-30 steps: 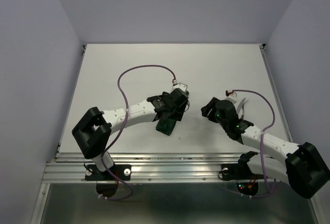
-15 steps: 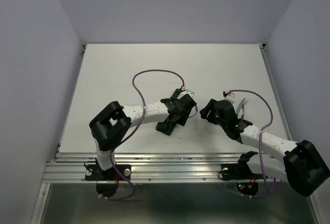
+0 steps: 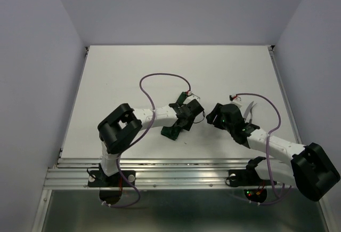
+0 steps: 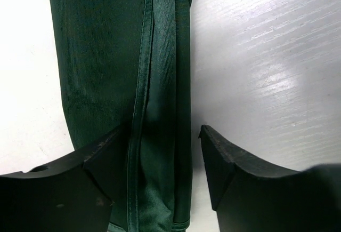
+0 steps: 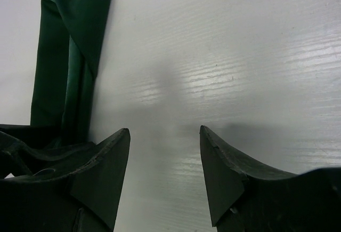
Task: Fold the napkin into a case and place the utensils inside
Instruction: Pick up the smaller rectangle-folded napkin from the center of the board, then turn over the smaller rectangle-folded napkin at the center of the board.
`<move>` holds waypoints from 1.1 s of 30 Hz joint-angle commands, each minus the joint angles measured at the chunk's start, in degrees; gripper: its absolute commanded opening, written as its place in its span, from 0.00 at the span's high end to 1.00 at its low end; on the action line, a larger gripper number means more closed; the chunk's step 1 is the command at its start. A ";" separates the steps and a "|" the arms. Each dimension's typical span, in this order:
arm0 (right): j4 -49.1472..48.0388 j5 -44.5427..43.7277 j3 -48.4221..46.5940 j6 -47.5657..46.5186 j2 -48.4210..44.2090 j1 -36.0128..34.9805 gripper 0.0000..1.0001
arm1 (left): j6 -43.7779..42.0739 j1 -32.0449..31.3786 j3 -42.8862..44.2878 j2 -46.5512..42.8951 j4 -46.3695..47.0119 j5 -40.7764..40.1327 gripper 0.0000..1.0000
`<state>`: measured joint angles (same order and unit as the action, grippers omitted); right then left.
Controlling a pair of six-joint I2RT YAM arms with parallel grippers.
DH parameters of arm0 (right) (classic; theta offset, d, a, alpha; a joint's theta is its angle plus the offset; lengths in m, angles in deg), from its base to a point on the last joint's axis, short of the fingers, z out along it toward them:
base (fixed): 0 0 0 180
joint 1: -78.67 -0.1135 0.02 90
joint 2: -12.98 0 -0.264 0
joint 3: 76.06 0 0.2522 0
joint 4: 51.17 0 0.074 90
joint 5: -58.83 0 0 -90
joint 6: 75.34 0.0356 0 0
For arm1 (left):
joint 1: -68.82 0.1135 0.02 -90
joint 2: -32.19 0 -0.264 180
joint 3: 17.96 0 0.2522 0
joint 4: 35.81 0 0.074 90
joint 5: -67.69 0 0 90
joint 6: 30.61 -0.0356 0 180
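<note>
The napkin (image 4: pixel 106 56) lies on the table as a long narrow dark green strip, its hemmed edges running lengthwise. My left gripper (image 4: pixel 162 130) is open low over its near end: the left finger (image 4: pixel 96 162) is over the cloth and the right finger (image 4: pixel 229 162) is beside the strip's right edge. In the top view the napkin (image 3: pixel 171 131) pokes out under the left gripper (image 3: pixel 180 123). My right gripper (image 5: pixel 164 130) is open over bare table, with one rolled end of the napkin (image 5: pixel 66 61) at its upper left. The utensils are mostly hidden by the right arm; only a slim pale sliver (image 3: pixel 250 107) shows.
The white table (image 3: pixel 133 77) is walled at the back and both sides. A metal rail (image 3: pixel 160 170) runs along its near edge. Purple cables loop above both arms, the left one (image 3: pixel 160 74) over the table's middle. The two wrists sit close together at the centre.
The left arm's elbow swung right and forward, and its gripper settled lower over the napkin with the jaws narrowing slightly. The right gripper barely moved.
</note>
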<state>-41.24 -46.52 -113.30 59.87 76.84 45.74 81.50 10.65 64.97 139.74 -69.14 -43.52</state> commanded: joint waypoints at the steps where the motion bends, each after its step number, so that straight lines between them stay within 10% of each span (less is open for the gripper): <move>1: -1.09 0.50 -1.47 -0.39 0.39 0.41 0.39 | 0.57 -0.45 1.23 1.17 0.15 -1.82 0.36; 6: -1.17 0.41 -1.39 -0.39 0.48 0.41 0.39 | 0.30 -0.45 1.23 1.35 0.59 -0.59 0.59; 14: -1.26 0.68 -1.65 -0.47 0.74 0.41 0.39 | -0.22 -0.45 1.67 2.32 0.50 -0.50 0.69; 19: -1.17 0.76 -2.09 -0.91 1.98 0.41 0.39 | -1.54 -0.28 2.64 3.19 0.41 0.03 0.99; 33: 0.67 7.78 -5.78 -6.54 -0.04 10.60 0.41 | -7.43 6.40 3.34 -2.96 10.16 36.22 1.00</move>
<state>-40.74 -42.63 -115.71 56.18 78.59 53.15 76.19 15.43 66.80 140.41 -62.47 -20.81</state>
